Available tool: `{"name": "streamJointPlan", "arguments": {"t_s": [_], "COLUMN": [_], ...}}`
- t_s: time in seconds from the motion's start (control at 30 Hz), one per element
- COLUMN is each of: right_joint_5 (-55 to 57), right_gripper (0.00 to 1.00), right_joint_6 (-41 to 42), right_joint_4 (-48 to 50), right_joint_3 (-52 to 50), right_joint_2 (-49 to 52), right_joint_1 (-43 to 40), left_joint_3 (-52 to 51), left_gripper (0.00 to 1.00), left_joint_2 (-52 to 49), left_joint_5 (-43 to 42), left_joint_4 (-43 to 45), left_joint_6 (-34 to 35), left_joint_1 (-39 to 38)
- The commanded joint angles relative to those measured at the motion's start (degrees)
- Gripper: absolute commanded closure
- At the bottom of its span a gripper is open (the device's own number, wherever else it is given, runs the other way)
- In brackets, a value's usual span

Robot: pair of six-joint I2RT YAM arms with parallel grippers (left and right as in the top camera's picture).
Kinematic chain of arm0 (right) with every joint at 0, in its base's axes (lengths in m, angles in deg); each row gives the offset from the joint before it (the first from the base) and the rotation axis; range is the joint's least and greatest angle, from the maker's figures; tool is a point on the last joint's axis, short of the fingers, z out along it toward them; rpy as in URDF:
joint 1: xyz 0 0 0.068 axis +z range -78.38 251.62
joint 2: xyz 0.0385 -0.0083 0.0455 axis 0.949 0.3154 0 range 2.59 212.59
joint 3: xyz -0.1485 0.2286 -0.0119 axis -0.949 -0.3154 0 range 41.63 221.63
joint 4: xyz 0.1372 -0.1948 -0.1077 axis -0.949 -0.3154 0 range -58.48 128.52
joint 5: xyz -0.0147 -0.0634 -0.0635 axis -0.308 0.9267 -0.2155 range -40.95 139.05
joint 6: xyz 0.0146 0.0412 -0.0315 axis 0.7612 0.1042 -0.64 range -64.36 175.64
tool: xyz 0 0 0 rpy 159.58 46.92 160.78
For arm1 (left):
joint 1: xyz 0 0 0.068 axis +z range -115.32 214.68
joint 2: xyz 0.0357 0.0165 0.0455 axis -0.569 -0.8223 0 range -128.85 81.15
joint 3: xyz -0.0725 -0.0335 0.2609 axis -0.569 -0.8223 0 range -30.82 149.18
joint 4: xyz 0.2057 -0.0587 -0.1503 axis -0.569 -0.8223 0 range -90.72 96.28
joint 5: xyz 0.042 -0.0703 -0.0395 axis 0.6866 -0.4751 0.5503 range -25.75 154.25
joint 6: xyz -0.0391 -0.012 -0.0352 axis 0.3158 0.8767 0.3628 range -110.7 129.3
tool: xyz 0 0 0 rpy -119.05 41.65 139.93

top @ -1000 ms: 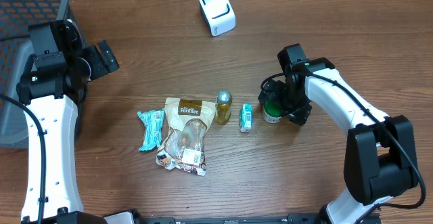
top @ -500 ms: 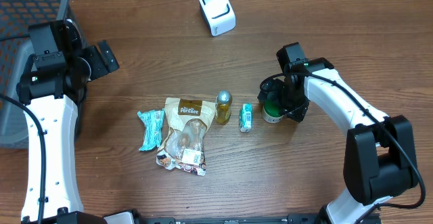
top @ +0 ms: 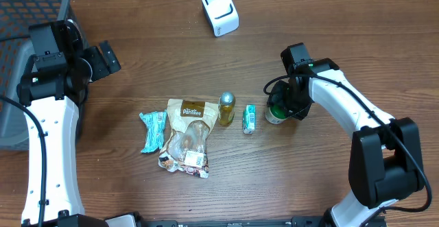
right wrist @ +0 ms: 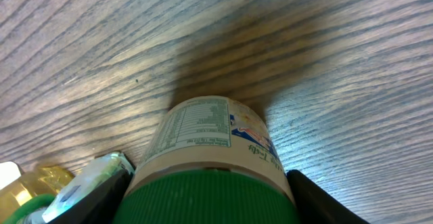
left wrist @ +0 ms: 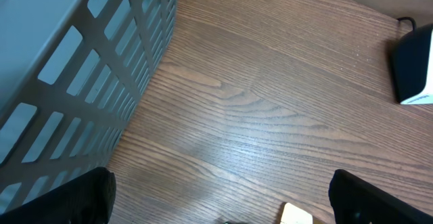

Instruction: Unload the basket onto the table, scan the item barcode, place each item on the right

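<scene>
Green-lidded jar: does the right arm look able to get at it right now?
Probably yes: the right gripper straddles the green-lidded jar, one finger each side, and the small carton sits beside, not between.

Green-lid jar (right wrist: 210,143) w/ white label, brown wood-grain table (top: 329,21), grey lattice basket (left wrist: 81,61)

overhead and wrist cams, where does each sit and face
Overhead: above the table, looking straight down; both arms show.
Left wrist: on the left arm, facing the basket and table; own fingertips at bottom corners.
Right wrist: on the right arm, facing down at the green-lidded jar; own fingers flank it.
Shared: overhead shows basket and jar too.
</scene>
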Motion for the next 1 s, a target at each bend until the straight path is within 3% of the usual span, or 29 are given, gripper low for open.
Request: {"name": "streamJointPlan", "arguments": {"t_s": [0.0,0.13,0.3,0.47,0.53,0.57,0.97], "right_joint_5": [4.79,5.53,6.38,7.13,7.13,7.13,6.80], "right_gripper": [0.41,0.34,0.35,0.34,0.20,0.19,0.18], "right_joint_6": [-3.65,-8.48,-13.99,-13.99,-14.01,-14.01,-13.94], "right_joint_4": [-0.22,-0.35,0.39,0.52,0.72,0.81,1.97], "right_joint_3": [-0.31,-0.31,-0.17,-0.20,-0.20,-0.20,-0.79], "right_joint_2": [0.33,0.33,0.33,0.33,0.33,0.33,0.61], "right_joint_1": [0.26,0.26,0.26,0.26,0.26,0.26,0.28], "left_joint_3": [1.29,1.29,1.29,1.29,1.29,1.29,1.29], "left_gripper": [0.00,0.01,0.00,0.01,0.00,0.00,0.01], "left_joint_2": [0.33,0.33,0.33,0.33,0.33,0.33,0.33], "left_joint_5": [-0.04,-0.04,-0.04,-0.04,-0.04,-0.04,-0.04], "left_joint_4": [0.02,0.02,0.02,0.02,0.02,0.02,0.02], "left_joint_6": [-1.07,-1.07,-1.07,-1.07,-1.07,-1.09,-1.07], "left_joint_1": [-0.11,-0.11,-0.11,-0.11,-0.11,-0.11,-0.11]}}
